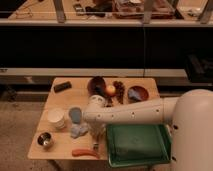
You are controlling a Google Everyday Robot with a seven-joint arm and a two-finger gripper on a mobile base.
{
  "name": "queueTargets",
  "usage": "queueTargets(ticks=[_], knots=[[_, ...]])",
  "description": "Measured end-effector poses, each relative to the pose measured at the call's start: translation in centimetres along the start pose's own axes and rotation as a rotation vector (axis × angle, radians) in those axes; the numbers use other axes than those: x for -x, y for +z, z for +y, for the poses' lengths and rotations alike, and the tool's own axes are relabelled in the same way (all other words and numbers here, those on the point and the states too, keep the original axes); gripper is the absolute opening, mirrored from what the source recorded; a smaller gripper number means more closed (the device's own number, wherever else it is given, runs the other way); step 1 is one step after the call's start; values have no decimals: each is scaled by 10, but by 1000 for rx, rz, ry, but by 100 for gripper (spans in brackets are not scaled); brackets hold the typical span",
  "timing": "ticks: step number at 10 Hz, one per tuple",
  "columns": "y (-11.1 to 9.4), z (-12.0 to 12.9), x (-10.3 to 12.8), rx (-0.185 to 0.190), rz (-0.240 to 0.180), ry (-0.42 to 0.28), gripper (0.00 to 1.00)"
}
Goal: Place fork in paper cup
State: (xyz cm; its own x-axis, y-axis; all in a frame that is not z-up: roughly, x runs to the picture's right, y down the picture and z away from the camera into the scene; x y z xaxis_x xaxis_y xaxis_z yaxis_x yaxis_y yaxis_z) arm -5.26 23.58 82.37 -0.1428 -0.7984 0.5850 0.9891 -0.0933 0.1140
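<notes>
Wooden table [65, 95] in a dim room. The gripper [95, 131] hangs low, its grasp unreadable, apparently just above the fork [95, 146] to collect it. The paper cup [56, 119] waits nearby, leftward.

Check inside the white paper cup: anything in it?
Nothing sticks up above the rim of the paper cup; its bottom is hidden by its own wall. The gripper hangs to its right, beside the green tray.
</notes>
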Motion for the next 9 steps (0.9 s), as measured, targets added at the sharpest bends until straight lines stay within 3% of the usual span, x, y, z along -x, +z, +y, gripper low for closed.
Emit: queueTargets(ticks=[2, 3, 6, 9], knots=[[3, 0, 0, -64, -39, 13, 5], [3, -3, 0, -71, -47, 9, 1], [-4, -9, -1, -86, -60, -13, 0], [-48, -20, -12, -113, -13, -61, 0]])
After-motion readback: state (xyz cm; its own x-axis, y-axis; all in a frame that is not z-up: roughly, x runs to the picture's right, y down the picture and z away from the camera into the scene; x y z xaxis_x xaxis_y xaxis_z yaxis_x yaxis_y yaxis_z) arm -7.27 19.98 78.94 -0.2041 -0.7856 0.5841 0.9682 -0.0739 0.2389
